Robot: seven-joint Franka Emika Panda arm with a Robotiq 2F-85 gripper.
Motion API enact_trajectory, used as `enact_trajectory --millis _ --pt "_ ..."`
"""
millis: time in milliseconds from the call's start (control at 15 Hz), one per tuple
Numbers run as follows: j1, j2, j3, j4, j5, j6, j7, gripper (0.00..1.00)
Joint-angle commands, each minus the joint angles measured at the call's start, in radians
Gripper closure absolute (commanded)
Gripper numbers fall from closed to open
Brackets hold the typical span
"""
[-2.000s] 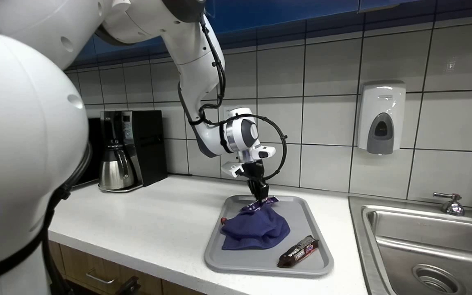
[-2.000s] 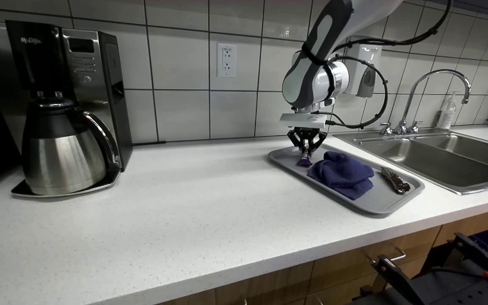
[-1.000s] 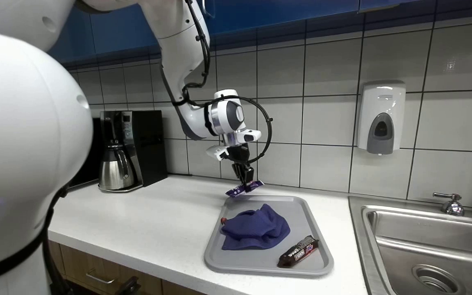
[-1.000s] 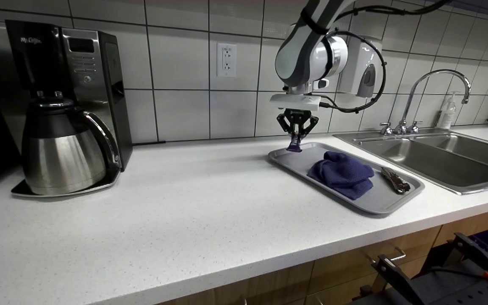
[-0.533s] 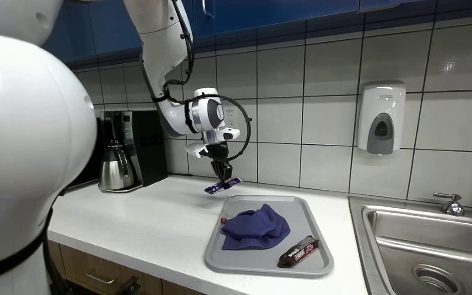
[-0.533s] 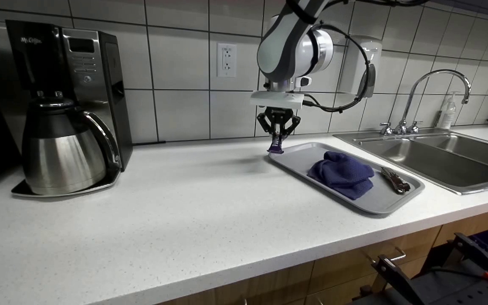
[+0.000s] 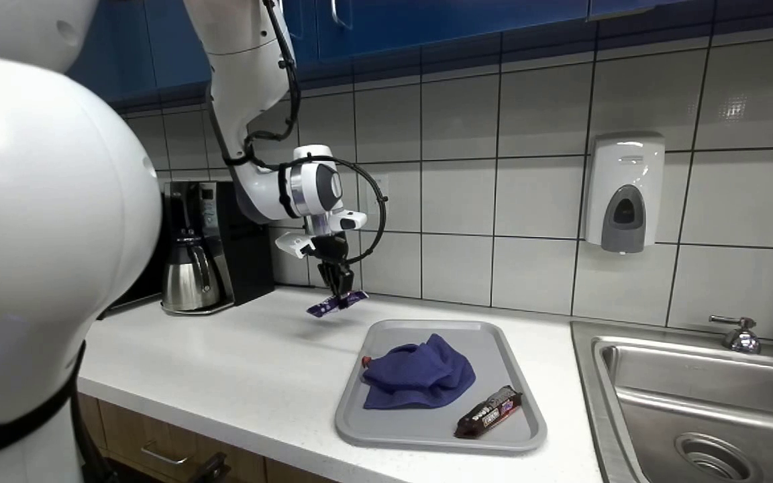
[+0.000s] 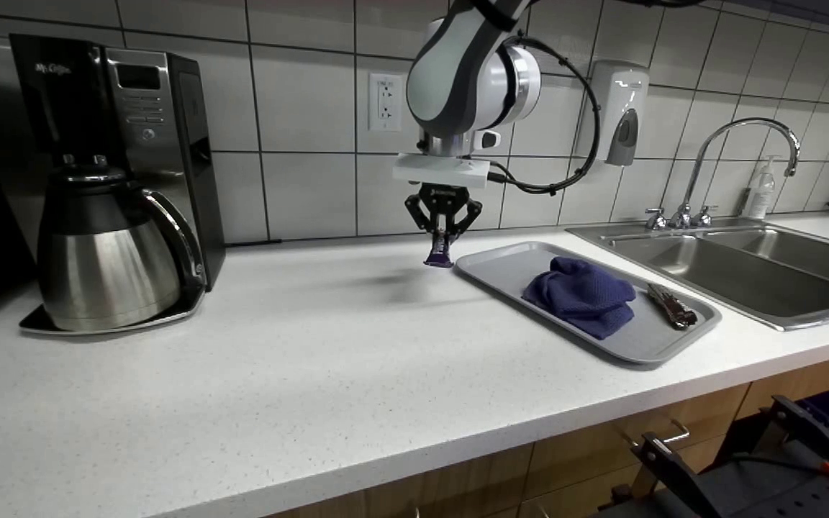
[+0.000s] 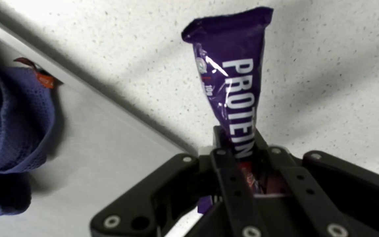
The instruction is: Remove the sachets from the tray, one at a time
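A purple sachet reading PROTEIN (image 9: 232, 52) is held in my gripper (image 9: 239, 136), its fingers closed around the middle. In both exterior views my gripper (image 7: 339, 298) (image 8: 441, 237) holds the sachet (image 7: 323, 308) (image 8: 439, 259) in the air above the white counter, beside the grey tray (image 7: 427, 431) (image 8: 508, 260). The tray (image 9: 110, 138) also shows in the wrist view. A brown sachet (image 7: 489, 412) (image 8: 672, 306) lies on the tray. A blue cloth (image 7: 420, 376) lies crumpled on it. A small red-orange end (image 7: 366, 361) (image 9: 44, 80) sticks out at the cloth's edge; the rest is hidden.
A coffee maker with a steel carafe (image 8: 109, 252) stands on the counter by the tiled wall. A metal sink (image 7: 715, 402) lies on the tray's far side from the gripper. A soap dispenser (image 7: 625, 191) hangs on the wall. White counter (image 8: 299, 374) extends between carafe and tray.
My gripper has lifted the purple sachet off the tray and carried it toward the coffee maker, out over the counter beside the tray. The cloth and brown sachet have stayed put.
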Motion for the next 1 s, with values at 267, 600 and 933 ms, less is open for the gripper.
enact_trajectory --millis 267,600,933 --pt "0.013 0.007 0.038 -0.007 0.01 -0.01 0.01 0.95" --pt "0.026 0.031 0.039 0.0 0.006 -0.016 0.015 0.95" --pt "0.053 0.063 0.016 0.011 -0.017 -0.012 0.041 0.95"
